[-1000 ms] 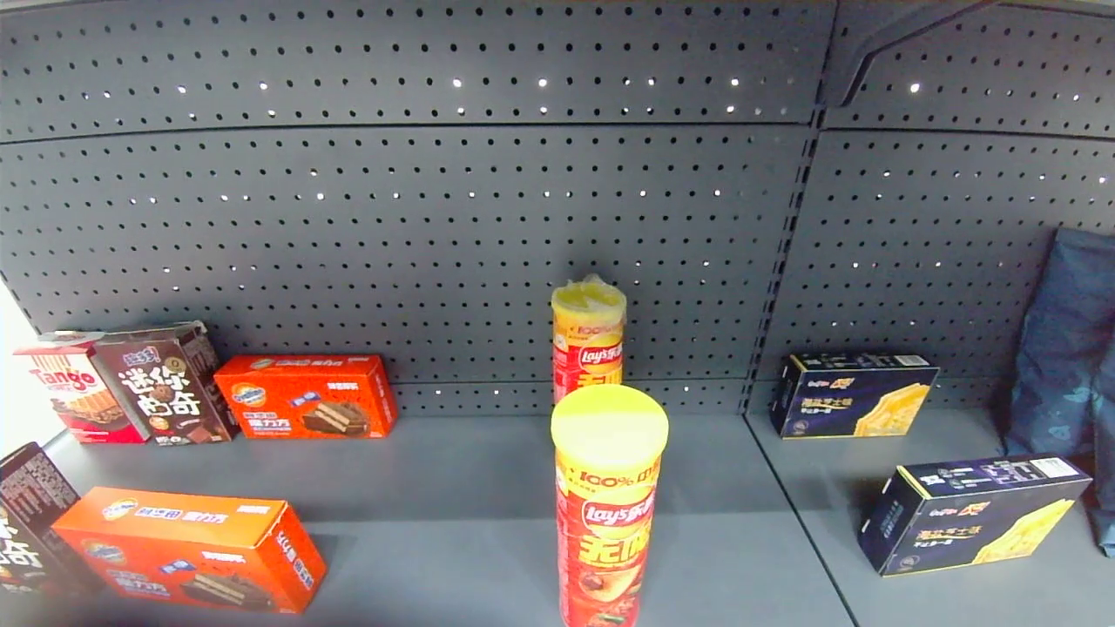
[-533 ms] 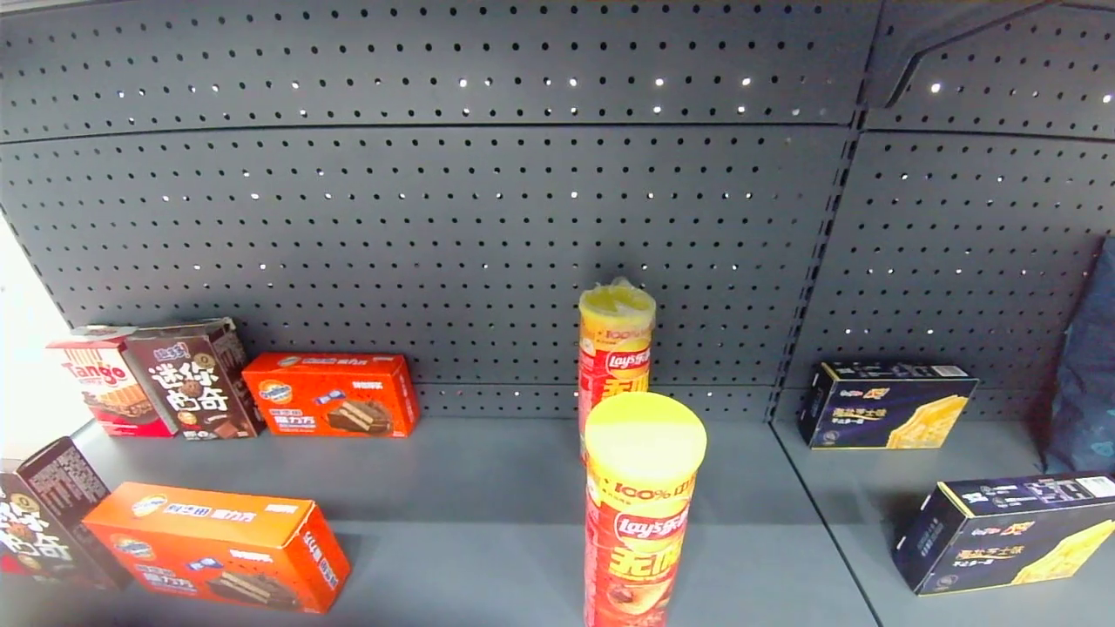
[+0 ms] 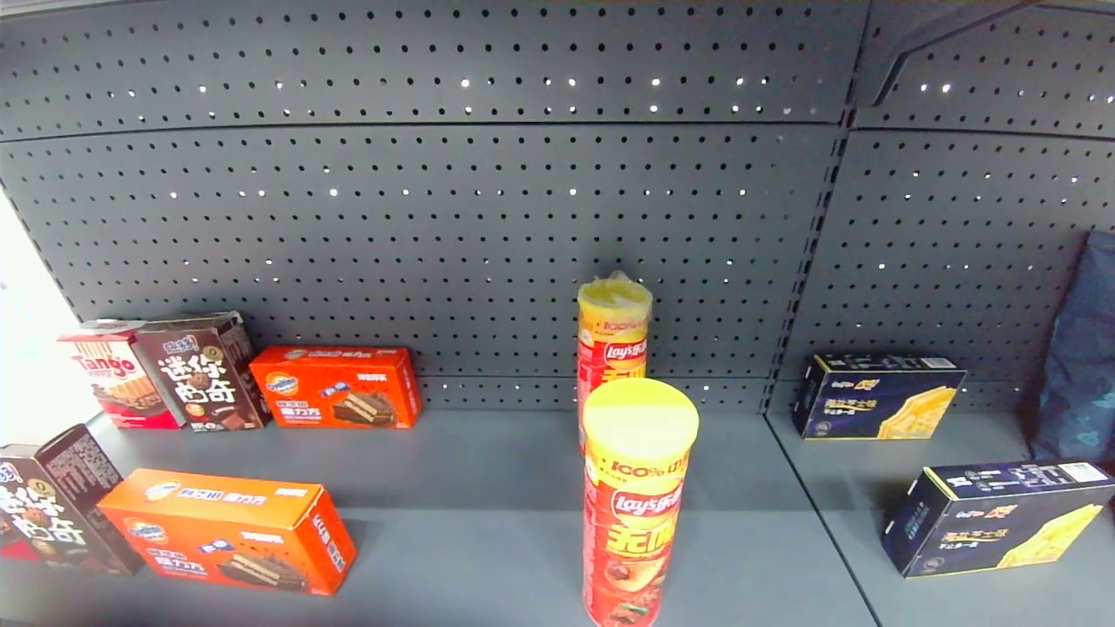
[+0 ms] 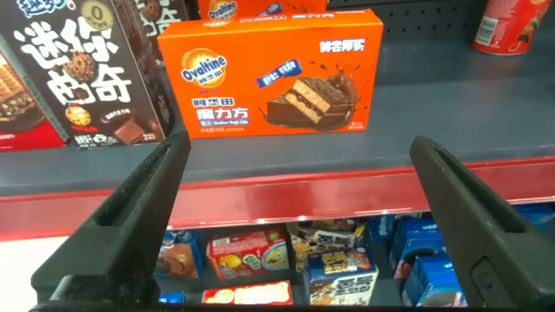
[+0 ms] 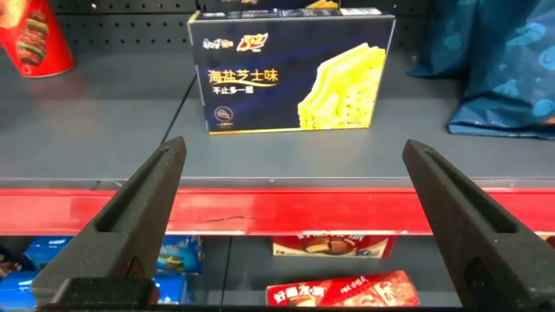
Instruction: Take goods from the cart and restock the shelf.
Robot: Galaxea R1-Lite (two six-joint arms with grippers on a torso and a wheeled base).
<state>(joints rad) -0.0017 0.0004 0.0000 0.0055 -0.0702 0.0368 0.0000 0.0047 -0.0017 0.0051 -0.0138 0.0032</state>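
You have your right gripper point(image 5: 292, 149), its two black fingers point(image 5: 130, 217) spread wide, facing a dark navy cardboard box point(image 5: 290, 74) standing at twelve o'clock on the grey metal shelf point(image 5: 130, 147), with a red cylindrical can point(image 5: 35, 39) at ten o'clock and a blue patterned bag point(image 5: 494, 69) at two o'clock.

Snack boxes point(image 3: 228, 531) and upright cans point(image 3: 638, 501) line shelf point(image 3: 488, 470).

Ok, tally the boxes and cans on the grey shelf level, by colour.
Orange boxes: 2
Brown boxes: 2
Red boxes: 2, one mostly hidden
Navy boxes: 2
Chip cans: 2
Total: 10
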